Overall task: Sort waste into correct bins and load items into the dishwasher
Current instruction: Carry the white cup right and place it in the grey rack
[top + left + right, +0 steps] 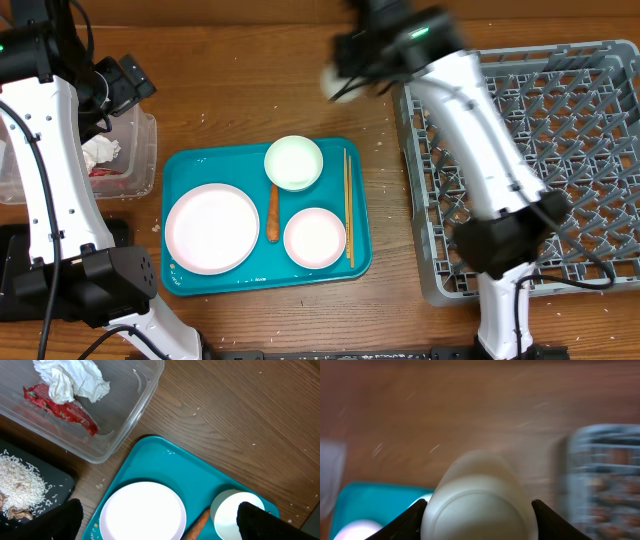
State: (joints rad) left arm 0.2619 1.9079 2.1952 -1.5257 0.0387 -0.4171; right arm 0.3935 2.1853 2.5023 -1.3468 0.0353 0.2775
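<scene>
Right pincer [340, 72], seen overhead, pinches the little white cup [330, 85] above the bench [250, 80]. The grey dish rack [600, 48] lies to its right, nearer this arm. Left wrist: left pincer [157, 515] spread over the teal tray [150, 457]. Right wrist: cup clamped between both fingers, rack ahead-right.

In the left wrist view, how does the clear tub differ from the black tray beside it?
The clear tub is see-through with tall walls; the black tray is opaque and shallow. The clear tub holds a crumpled napkin and a red wrapper; the black tray holds pale rice-like scraps. Both are rectangular bins on the wooden table, next to the teal tray.
</scene>
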